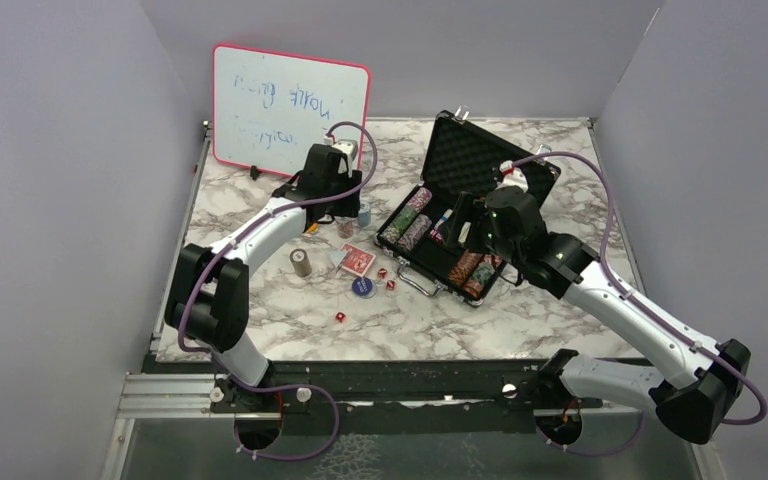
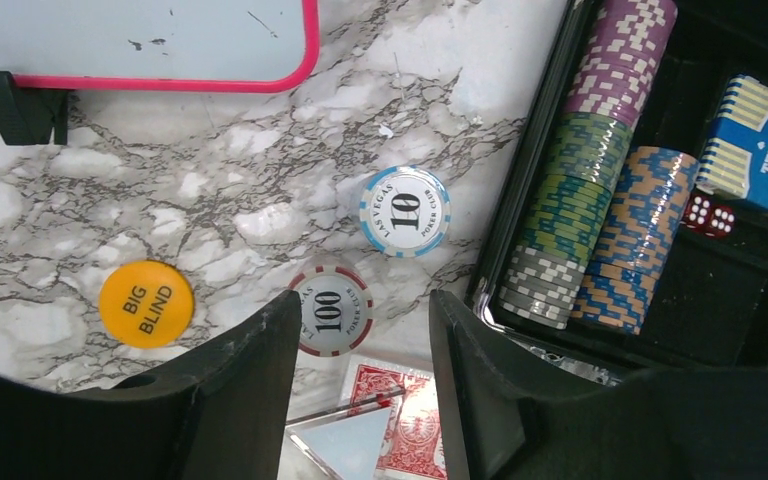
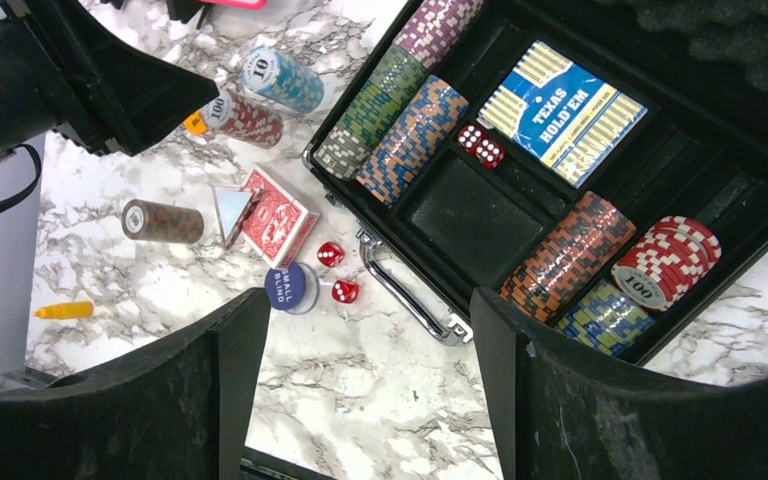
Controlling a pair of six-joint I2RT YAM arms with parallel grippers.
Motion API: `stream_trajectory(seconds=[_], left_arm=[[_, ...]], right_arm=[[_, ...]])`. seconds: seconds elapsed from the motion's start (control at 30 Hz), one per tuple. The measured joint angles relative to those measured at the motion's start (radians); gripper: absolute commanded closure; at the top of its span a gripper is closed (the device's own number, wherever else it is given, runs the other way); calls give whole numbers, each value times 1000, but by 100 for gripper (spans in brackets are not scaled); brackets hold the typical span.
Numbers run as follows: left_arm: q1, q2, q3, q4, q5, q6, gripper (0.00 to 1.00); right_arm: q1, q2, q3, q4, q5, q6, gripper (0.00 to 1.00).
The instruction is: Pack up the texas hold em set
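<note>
While hovering with left hand [image 2: 365, 300] parted over red 100 chip stack [image 2: 331, 310], on table [image 2: 210, 180] near left side of case [image 3: 460, 212], right hand [image 3: 368, 295] parted above case handle [image 3: 410, 290]: treat stack as loose, slick, rigid discs; pinch striped sides low, squarely.

White-and-black jointed left arm [image 1: 260, 232] and right arm [image 1: 625, 300]
Black joints, white shells; a purple cable [image 1: 352, 124] loops along each, rising from the silver metal base rail [image 1: 170, 395].

open: table [image 1: 440, 325] near edge | blocked: loose chip stacks [image 2: 405, 210], cards [image 1: 357, 260], dice [image 1: 382, 273] beside case [image 1: 470, 160]
</note>
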State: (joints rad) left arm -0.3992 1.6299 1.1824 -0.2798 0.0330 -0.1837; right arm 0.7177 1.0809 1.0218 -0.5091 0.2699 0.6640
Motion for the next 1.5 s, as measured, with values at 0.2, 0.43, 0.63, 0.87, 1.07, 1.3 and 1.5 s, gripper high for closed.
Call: stream_trajectory(seconds=[0.2,0.43,0.63,0.87,1.07,1.3,1.5], left_arm=[[0,1,-27,-1,-27,10,39],[0,46,-34,-6,-42,9,37],[0,138,-24,-6,-50,7,55],[0,150,-21,-7,-60,6,79],[1,53,-21,-97,-2,33,80],[3,-183,0,-232,315,46,80],[-2,-261,24,-254,669,23,80]], right_arm=[[0,19,0,6,-11,2,28],[0,30,0,14,-29,2,28],[0,32,0,15,-33,2,28],[0,32,0,19,-38,-14,30],[0,26,-13,79,-127,-135,28],[0,34,-14,196,-438,-352,17],[0,121,24,232,-668,-457,13]])
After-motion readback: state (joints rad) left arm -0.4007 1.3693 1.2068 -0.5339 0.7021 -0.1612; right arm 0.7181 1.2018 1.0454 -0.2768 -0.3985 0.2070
